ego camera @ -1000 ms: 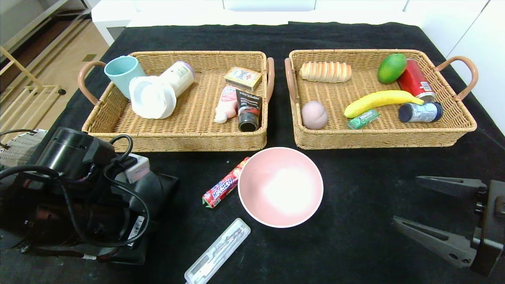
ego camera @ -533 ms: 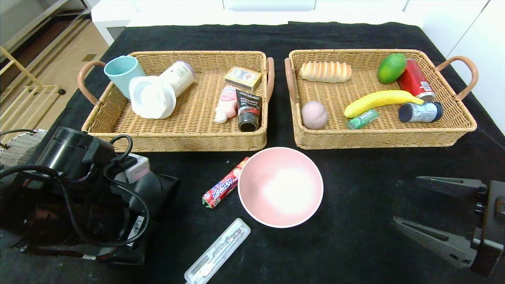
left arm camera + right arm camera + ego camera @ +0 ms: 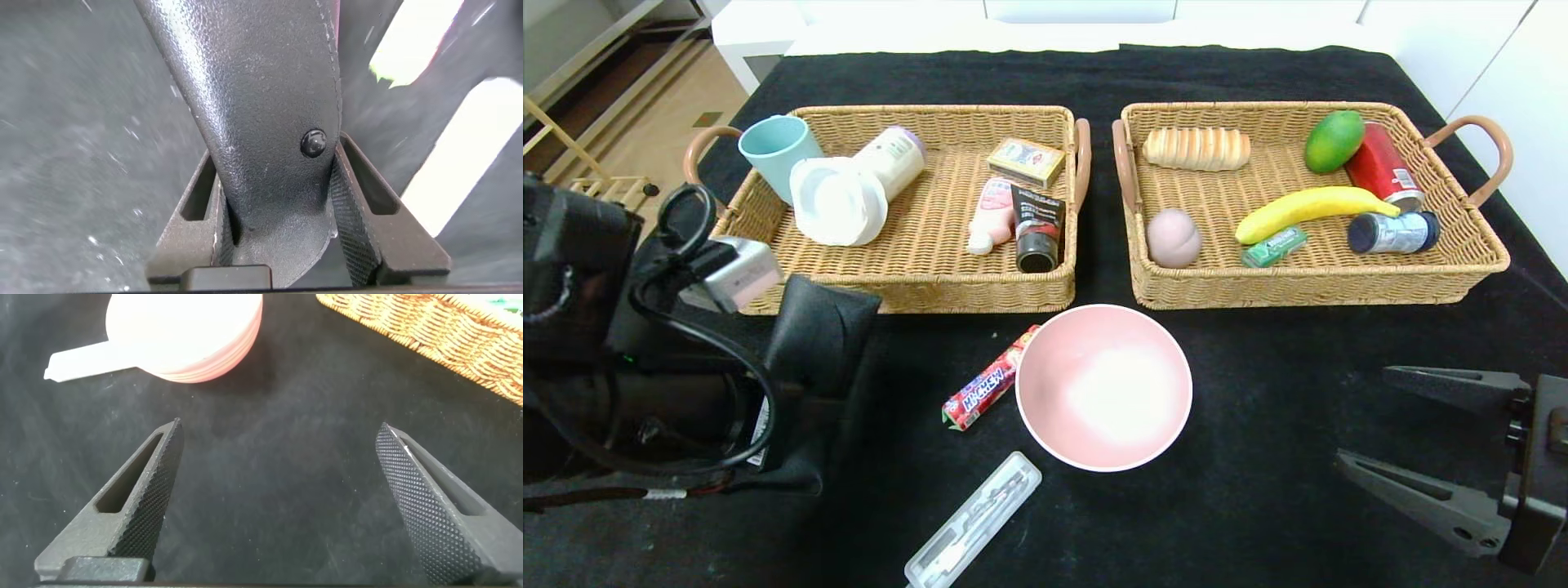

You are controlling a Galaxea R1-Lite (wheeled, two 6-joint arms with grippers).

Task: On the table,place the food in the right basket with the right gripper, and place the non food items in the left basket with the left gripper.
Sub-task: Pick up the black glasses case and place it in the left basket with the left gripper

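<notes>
My left gripper point(image 3: 276, 153) is shut on the black glasses case point(image 3: 261, 90) and holds it above the table at the front left, near the front edge of the left basket point(image 3: 898, 292); the case also shows in the head view point(image 3: 821, 327). The pink bowl point(image 3: 1104, 388), the red candy pack point(image 3: 987, 385) and the clear cutlery box point(image 3: 974, 523) lie on the black cloth. The peach point(image 3: 1174, 237) and bread loaf point(image 3: 1196, 149) lie in the right basket point(image 3: 1307, 287). My right gripper point(image 3: 1364, 416) is open and empty at the front right, low over the cloth.
The left basket holds a light blue cup point(image 3: 772, 147), a white lid, a bottle, tubes and a small box. The right basket holds a banana point(image 3: 1307, 208), a green mango point(image 3: 1334, 140), cans and a gum pack. White furniture borders the table's far and right sides.
My left arm has risen and moved toward the left basket, carrying the glasses case up off the cloth. The right arm and the other things have not moved.
</notes>
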